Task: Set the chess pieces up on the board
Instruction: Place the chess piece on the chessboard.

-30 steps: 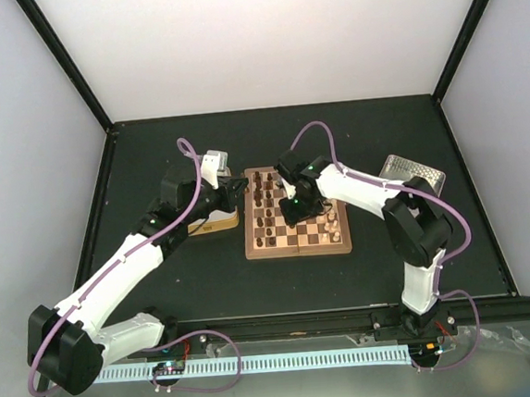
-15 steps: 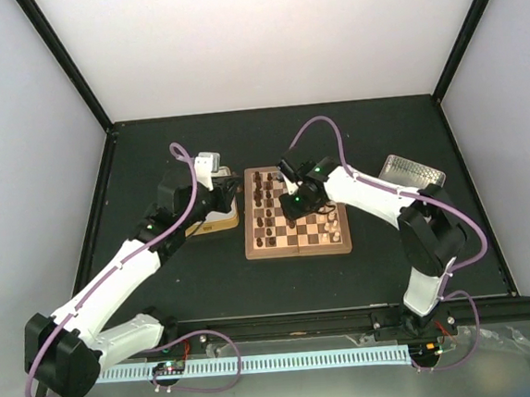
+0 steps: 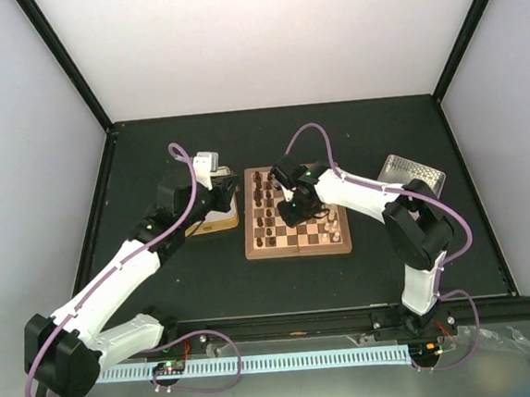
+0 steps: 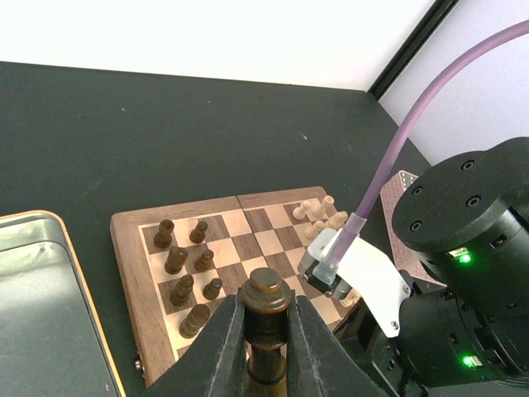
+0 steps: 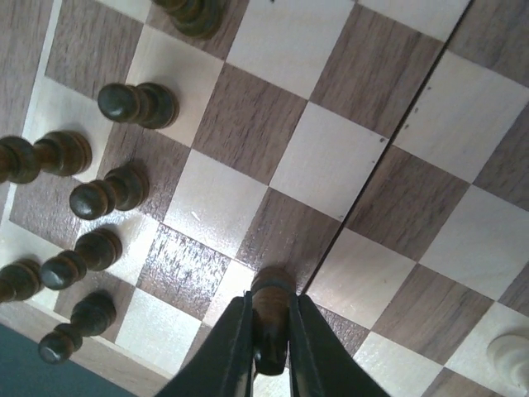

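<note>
The chess pieces [image 4: 183, 263], part set out. The right claw [image 5: 269, 313] is clamped on a dark piece [image 5: 271, 288], low over a dark square beside the middle fold of the board [image 5: 326, 157]; whether the piece's foot touches the wood cannot be told. The left claw [image 4: 266, 308] is clamped on a second dark piece [image 4: 266, 288], held upright near the board's left edge and clear of the squares. Outward from the claws, dark chessmen [image 5: 124, 103] stand roughly one to a square in two files along one edge of the board, with gaps among them. Pale chessmen [image 4: 318, 217] are gathered close together at the opposite side. The squares seen between the two groups are bare. On the table [image 4: 124, 141] a yellowish tin [image 4: 41, 314] lies just left of the board, and a perforated tray [image 3: 411, 172] lies off to its right. Judged progress: the dark side is partly ranked, with two of its men in the claws and not yet placed. The pale side appears largely unsorted, so much of the work is left
</note>
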`<state>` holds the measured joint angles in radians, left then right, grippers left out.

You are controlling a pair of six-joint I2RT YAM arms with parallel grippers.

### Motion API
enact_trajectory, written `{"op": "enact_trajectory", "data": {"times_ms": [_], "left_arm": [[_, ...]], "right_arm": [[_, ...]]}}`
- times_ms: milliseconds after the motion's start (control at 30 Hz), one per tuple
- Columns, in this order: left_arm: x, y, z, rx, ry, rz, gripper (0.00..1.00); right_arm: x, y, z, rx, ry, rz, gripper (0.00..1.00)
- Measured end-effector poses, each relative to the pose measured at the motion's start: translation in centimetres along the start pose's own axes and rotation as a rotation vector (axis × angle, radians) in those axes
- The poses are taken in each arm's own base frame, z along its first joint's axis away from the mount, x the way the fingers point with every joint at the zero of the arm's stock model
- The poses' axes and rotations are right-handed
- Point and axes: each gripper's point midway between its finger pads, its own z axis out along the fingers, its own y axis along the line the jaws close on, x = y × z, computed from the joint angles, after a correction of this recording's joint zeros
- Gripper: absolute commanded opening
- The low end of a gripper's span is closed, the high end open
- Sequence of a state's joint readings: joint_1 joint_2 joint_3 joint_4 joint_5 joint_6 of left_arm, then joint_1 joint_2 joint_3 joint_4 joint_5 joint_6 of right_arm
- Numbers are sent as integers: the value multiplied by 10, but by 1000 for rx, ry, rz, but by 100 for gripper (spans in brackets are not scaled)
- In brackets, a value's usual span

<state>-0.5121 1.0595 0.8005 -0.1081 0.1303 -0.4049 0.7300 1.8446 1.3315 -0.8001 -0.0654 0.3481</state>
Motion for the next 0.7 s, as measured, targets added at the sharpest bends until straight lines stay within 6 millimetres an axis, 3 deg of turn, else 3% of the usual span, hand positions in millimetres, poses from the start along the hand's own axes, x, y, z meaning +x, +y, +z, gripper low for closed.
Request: {"op": "enact_trajectory", "data": {"times_ms": [267,500,700], "left_arm": [[-3,6,-5,-37,-19,-2,4],[-14,20,-20,-124,-91,-31,4],[-18,41,-40,-238,-167,-79,4]], "right_arm": [[-4,8,-8,4,-33,-32,5],[-20,44,-37,-50,-128,-112,6],[-27,75,-45,-84,-166,-182,7]]}}
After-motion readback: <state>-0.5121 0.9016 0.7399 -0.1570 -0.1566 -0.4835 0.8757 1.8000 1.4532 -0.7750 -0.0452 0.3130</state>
